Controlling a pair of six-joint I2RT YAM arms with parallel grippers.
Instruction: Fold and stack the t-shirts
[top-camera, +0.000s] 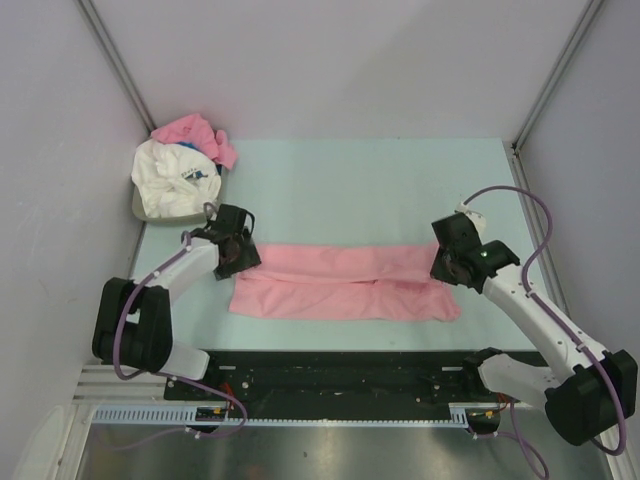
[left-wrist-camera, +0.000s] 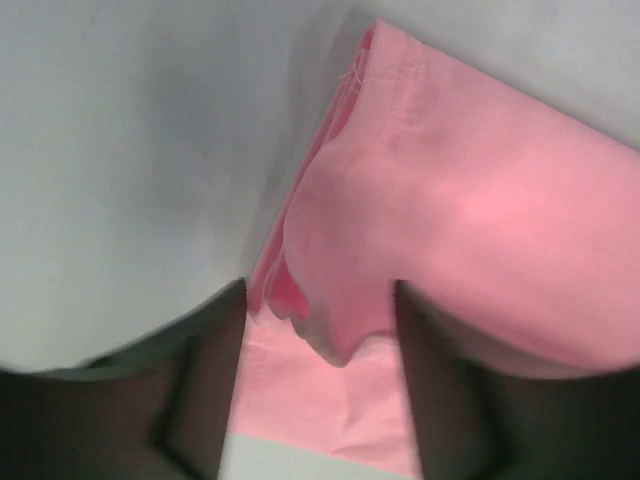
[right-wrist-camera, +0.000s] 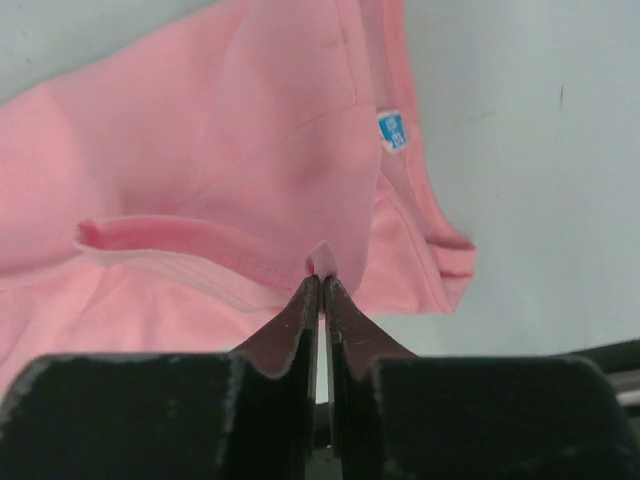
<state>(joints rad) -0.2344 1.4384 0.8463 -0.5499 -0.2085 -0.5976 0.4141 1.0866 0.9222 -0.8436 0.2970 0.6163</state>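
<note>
A light-pink t-shirt (top-camera: 345, 285) lies folded into a long band across the middle of the table. My left gripper (top-camera: 238, 252) is at its left end. In the left wrist view its jaws (left-wrist-camera: 320, 340) stand wide apart and open, with a raised fold of the pink cloth (left-wrist-camera: 480, 200) between them. My right gripper (top-camera: 447, 265) is at the shirt's right end. In the right wrist view it (right-wrist-camera: 321, 280) is shut on a small pinch of the pink cloth (right-wrist-camera: 220, 140) at a hem. A blue neck label (right-wrist-camera: 390, 130) shows near it.
A pale basket (top-camera: 140, 208) at the back left holds a crumpled white t-shirt with blue print (top-camera: 175, 180) and another pink t-shirt (top-camera: 195, 130). A dark rail (top-camera: 340, 370) runs along the near edge. Walls close in on the left, right and back.
</note>
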